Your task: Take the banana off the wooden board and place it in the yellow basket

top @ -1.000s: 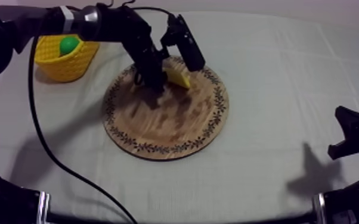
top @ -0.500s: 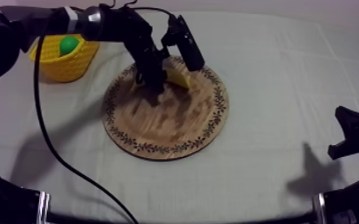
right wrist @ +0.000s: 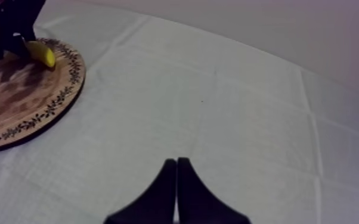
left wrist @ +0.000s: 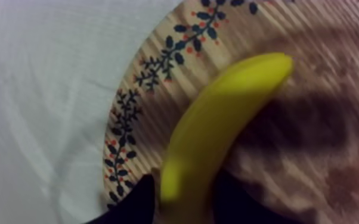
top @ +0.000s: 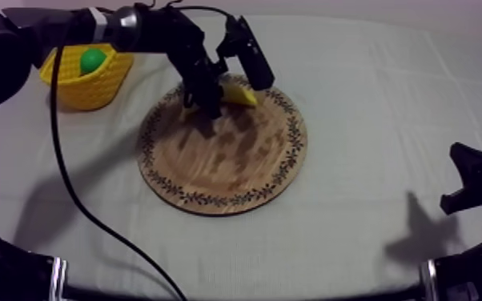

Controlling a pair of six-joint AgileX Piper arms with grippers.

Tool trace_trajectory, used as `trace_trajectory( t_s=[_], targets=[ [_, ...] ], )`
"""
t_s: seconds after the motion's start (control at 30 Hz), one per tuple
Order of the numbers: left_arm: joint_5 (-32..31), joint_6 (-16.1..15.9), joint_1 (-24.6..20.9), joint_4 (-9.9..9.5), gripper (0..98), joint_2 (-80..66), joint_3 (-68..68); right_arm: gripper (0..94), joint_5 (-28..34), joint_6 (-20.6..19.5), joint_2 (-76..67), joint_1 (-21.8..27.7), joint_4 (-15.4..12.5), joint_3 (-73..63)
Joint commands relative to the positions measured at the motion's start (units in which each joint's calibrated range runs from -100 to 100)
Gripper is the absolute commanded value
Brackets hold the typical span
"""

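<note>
Step in hand: grasp.
- Left end effector [left wrist: 185, 208] is grasping 1 banana [top: 240, 94] at the wooden board's [top: 228, 168] far rim.
- Right end effector [right wrist: 176, 173] is resting clenched on nothing, well apart from the board.

Next move, as judged: lifting the banana clear and carrying it to the yellow basket [top: 92, 92] near the board.

Place: a robot lab bench, as it looks.
Table: under a grey-white cloth [top: 372, 120] with fold lines.
Robot: a black arm [top: 132, 28] reaches over it.
Props: toy banana [top: 240, 94], round wooden board [top: 228, 172], yellow basket [top: 84, 90].
</note>
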Motion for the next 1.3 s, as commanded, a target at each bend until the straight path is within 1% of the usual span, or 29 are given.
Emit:
trace_trajectory(
  t_s=[0.0, 0.17, 0.27, 0.53, 0.77, 0.97, 1.1, 1.27],
  targets=[
    [0.0, 0.1, 0.0, 0.09, 36.7, -0.2, -0.1, 0.3, 0.0, 0.0, 0.0, 0.0, 0.0, 0.0],
    [0.6, -0.4, -0.4, 0.24, 31.8, -2.0, 0.8, 0.3, 0.0, 0.0, 0.0, 0.0, 0.0, 0.0],
    [1.0, -0.9, -0.8, 0.52, 30.7, -3.9, 2.0, 0.3, 0.0, 0.0, 0.0, 0.0, 0.0, 0.0],
    [3.3, -3.4, -2.3, 3.51, 25.4, -12.0, 7.8, 0.3, 0.0, 0.0, 0.0, 0.0, 0.0, 0.0],
    [5.4, -4.2, -3.9, 6.19, 19.5, -23.0, 16.1, 0.3, 0.0, 0.0, 0.0, 0.0, 0.0, 0.0],
    [10.9, -2.6, -5.2, 7.64, 16.7, -35.1, 22.3, 0.3, 0.0, 0.0, 0.0, 0.0, 0.0, 0.0],
    [15.0, -0.5, -6.7, 8.48, 15.4, -42.5, 25.8, 0.3, 0.0, 0.0, 0.0, 0.0, 0.0, 0.0],
    [19.2, 2.7, -9.9, 9.27, 15.3, -50.2, 29.4, 0.3, 0.0, 0.0, 0.0, 0.0, 0.0, 0.0]
  ],
)
